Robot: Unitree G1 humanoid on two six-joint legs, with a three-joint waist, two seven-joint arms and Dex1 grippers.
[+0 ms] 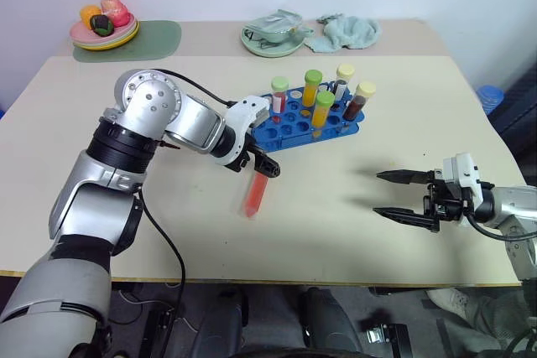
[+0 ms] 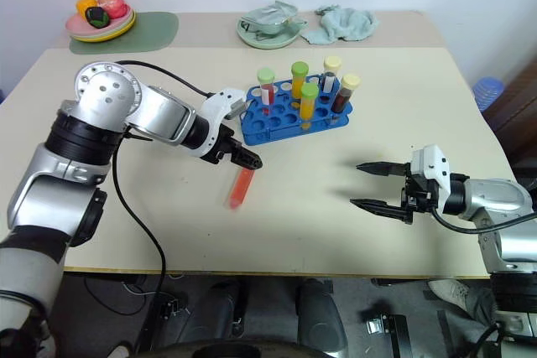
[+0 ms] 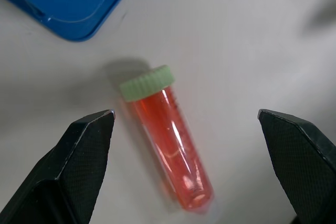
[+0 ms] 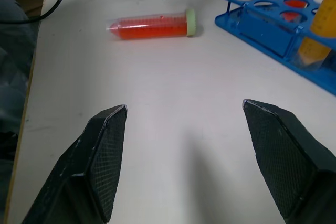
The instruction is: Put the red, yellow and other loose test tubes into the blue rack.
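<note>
A red test tube (image 1: 254, 194) with a light green cap lies flat on the table, a little in front of the blue rack (image 1: 294, 129). My left gripper (image 1: 262, 167) hangs open just above it, pointing down. In the left wrist view the tube (image 3: 170, 145) lies between the spread fingers (image 3: 86, 145), untouched. In the rack stand a yellow tube (image 1: 324, 111) with a green cap, a dark brown tube (image 1: 358, 100) with a pale yellow cap, and other tubes. My right gripper (image 1: 394, 194) is open and empty over the table's right side, pointing to the left.
At the back of the table are a plate of toy fruit (image 1: 104, 31) on a green mat (image 1: 164, 38), a pale green dish (image 1: 273, 35) and a crumpled cloth (image 1: 348, 31). A blue object (image 1: 491, 96) stands beyond the right edge.
</note>
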